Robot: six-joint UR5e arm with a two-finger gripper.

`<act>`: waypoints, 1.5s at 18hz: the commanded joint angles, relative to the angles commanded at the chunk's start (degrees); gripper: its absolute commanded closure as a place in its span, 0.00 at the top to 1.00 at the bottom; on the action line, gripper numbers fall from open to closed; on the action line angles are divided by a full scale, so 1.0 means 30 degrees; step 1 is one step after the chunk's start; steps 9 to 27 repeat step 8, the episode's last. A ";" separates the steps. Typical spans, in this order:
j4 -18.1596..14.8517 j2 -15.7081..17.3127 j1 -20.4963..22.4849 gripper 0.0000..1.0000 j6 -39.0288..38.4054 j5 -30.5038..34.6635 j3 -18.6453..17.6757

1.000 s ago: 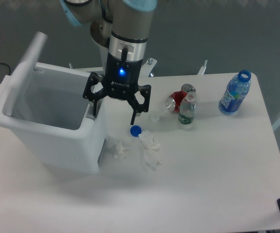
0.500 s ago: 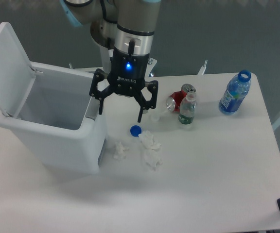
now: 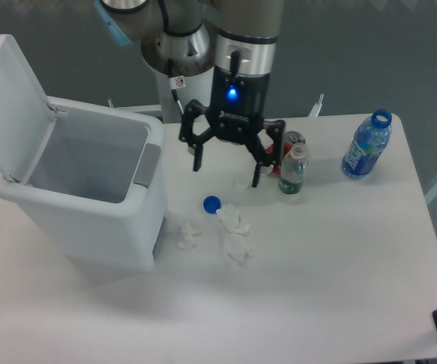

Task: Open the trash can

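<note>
The white trash can (image 3: 82,227) stands at the left of the table with its flat lid (image 3: 10,106) swung up and back, so the empty inside shows. Its grey push-button tab (image 3: 146,164) sits on the right rim. My gripper (image 3: 227,173) hangs open to the right of the can, clear of the rim, with nothing between its fingers. It is above the table behind a blue bottle cap (image 3: 212,203).
Crumpled white tissues (image 3: 234,235) and a smaller wad (image 3: 187,234) lie in front of the cap. A red can (image 3: 281,152) and a small clear bottle (image 3: 292,171) stand right of the gripper. A blue water bottle (image 3: 366,146) stands far right.
The lid swung from part-way up to fully open. My gripper lifted off the can's right rim and moved right, staying open.
</note>
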 joint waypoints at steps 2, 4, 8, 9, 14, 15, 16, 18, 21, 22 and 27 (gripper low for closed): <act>0.0059 -0.0146 0.0030 1.00 0.1726 0.2129 0.0145; 0.0059 -0.0497 0.0001 1.00 0.3164 0.3484 0.0322; 0.0088 -0.0557 0.0030 1.00 0.3522 0.3752 0.0381; 0.0088 -0.0557 0.0030 1.00 0.3522 0.3752 0.0381; 0.0088 -0.0557 0.0030 1.00 0.3522 0.3752 0.0381; 0.0088 -0.0557 0.0030 1.00 0.3522 0.3752 0.0381; 0.0088 -0.0557 0.0030 1.00 0.3522 0.3752 0.0381; 0.0088 -0.0557 0.0030 1.00 0.3522 0.3752 0.0381; 0.0088 -0.0557 0.0030 1.00 0.3522 0.3752 0.0381; 0.0088 -0.0557 0.0030 1.00 0.3522 0.3752 0.0381; 0.0088 -0.0557 0.0030 1.00 0.3522 0.3752 0.0381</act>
